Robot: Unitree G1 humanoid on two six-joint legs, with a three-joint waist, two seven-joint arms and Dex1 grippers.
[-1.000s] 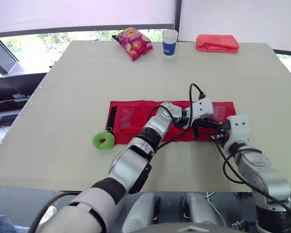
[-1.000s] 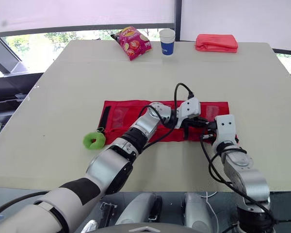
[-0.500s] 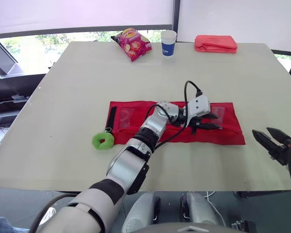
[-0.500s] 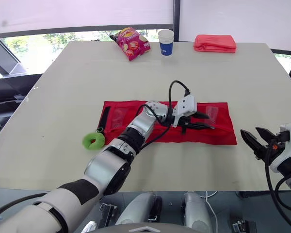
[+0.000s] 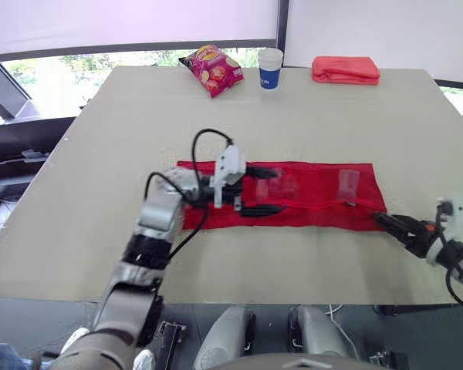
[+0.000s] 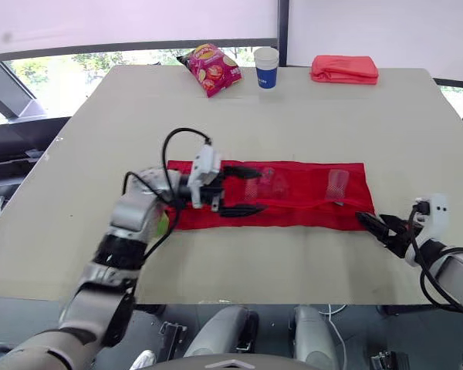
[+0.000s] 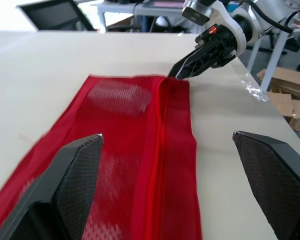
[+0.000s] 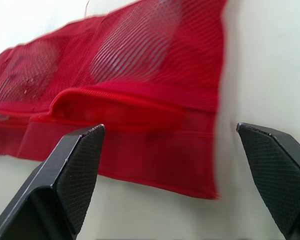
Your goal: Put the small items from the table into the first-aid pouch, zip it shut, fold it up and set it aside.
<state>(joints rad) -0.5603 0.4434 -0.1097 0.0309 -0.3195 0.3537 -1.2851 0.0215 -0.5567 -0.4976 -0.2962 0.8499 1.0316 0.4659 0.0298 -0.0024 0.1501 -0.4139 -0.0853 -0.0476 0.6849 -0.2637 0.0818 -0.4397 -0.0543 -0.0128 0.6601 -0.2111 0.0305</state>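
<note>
The red pouch (image 5: 316, 193) was laid flat mid-table. The left gripper (image 5: 261, 191) was spread wide over its nine o'clock half and the right gripper (image 5: 390, 224) was opened at its three o'clock end. The loose mesh could be snagged and the pouch dragged askew.

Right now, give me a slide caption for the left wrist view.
Left end effector open over the red first-aid pouch, right end effector at its far end.

Open table (image 5: 100, 139) flanks pouch (image 5: 316, 196); cup (image 5: 270, 68), chip bag (image 5: 212, 69) far back.
</note>
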